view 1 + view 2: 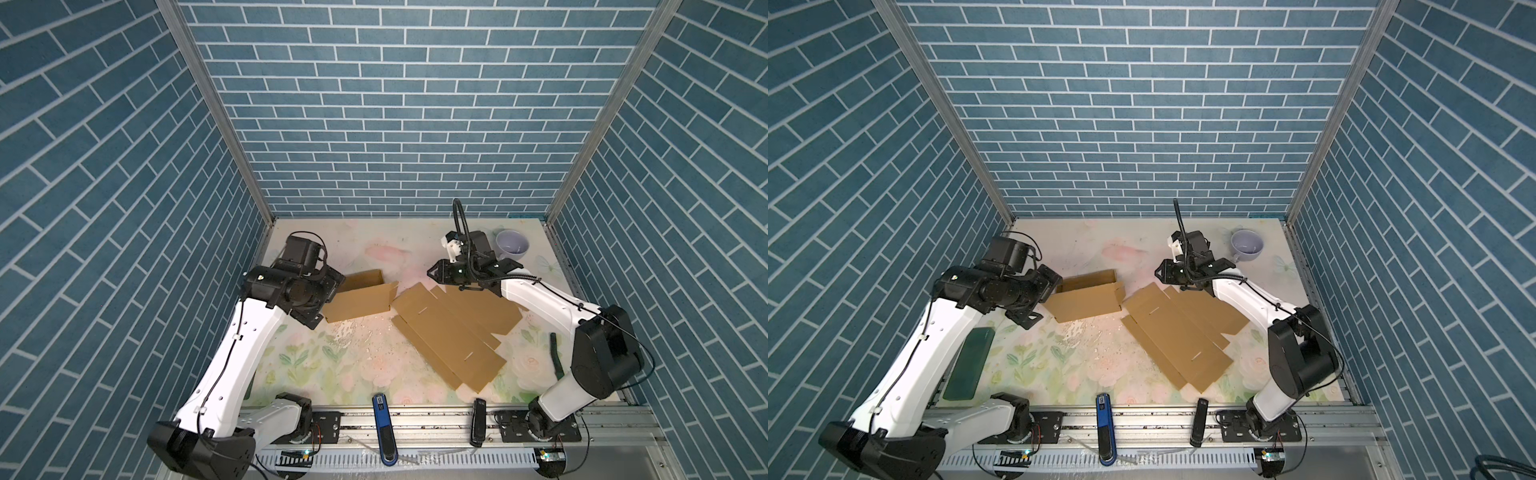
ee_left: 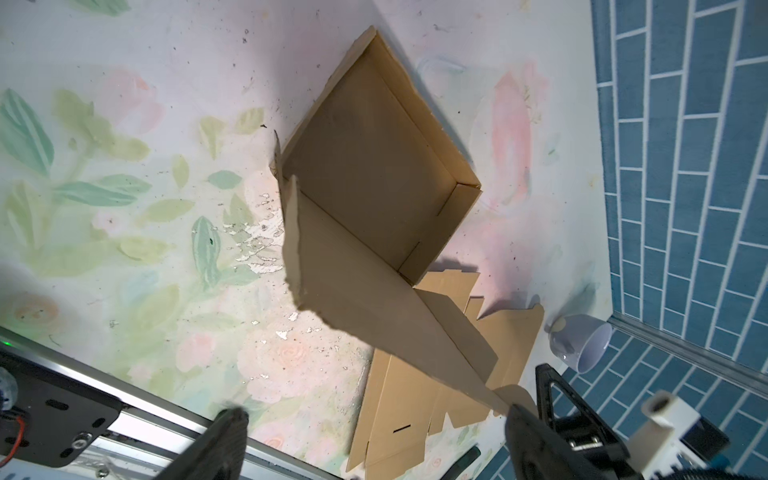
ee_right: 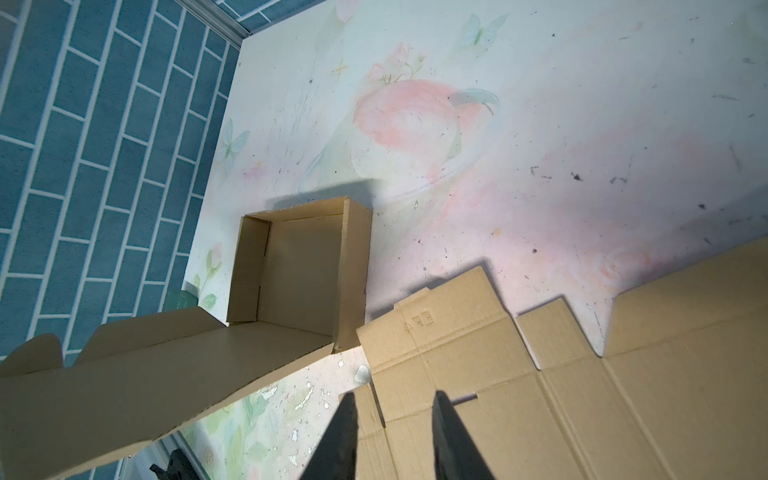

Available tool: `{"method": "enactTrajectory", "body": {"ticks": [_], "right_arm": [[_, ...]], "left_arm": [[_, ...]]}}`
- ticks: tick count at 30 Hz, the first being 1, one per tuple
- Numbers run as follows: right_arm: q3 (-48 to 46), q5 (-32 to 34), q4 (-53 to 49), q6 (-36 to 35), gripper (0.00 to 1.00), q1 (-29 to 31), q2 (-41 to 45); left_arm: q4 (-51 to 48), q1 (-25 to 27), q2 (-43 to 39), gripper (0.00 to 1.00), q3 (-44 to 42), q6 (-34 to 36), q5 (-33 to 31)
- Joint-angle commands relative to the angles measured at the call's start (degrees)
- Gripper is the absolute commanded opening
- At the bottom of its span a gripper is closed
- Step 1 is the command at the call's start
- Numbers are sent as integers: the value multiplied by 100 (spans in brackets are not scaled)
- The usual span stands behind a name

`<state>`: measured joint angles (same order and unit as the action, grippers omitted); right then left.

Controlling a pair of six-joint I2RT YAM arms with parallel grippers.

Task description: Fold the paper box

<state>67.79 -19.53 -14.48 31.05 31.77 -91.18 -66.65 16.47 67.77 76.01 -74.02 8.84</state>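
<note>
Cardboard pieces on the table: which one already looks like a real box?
The left one, beside the left end effector: this folded box has walls standing up and its lid open. The flat cardboard on the right lies unfolded.

You have bright, even overhead light, a white peeled patch on the floral table (image 1: 316, 374) beside the paper box (image 1: 357, 301), soft shadows, brick walls (image 1: 104, 166) bowing at top-view edges, and blurred fingers (image 2: 226, 432) on the left gripper (image 2: 374, 411).
</note>
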Motion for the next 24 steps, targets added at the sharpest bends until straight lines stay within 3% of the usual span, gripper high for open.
{"method": "enactTrajectory", "body": {"ticks": [1, 13, 17, 24], "right_arm": [[-251, 16, 106, -195, 31, -105, 215], [-450, -25, 210, -210, 31, -232, 311], [-550, -7, 279, -174, 31, -275, 351], [-686, 10, 297, -160, 31, -325, 445]], "left_arm": [[143, 136, 224, 97, -16, -451, -403], [715, 216, 1068, 87, -227, -473, -386], [728, 223, 1162, 71, -262, -427, -525], [715, 147, 1343, 53, -232, -245, -653]]}}
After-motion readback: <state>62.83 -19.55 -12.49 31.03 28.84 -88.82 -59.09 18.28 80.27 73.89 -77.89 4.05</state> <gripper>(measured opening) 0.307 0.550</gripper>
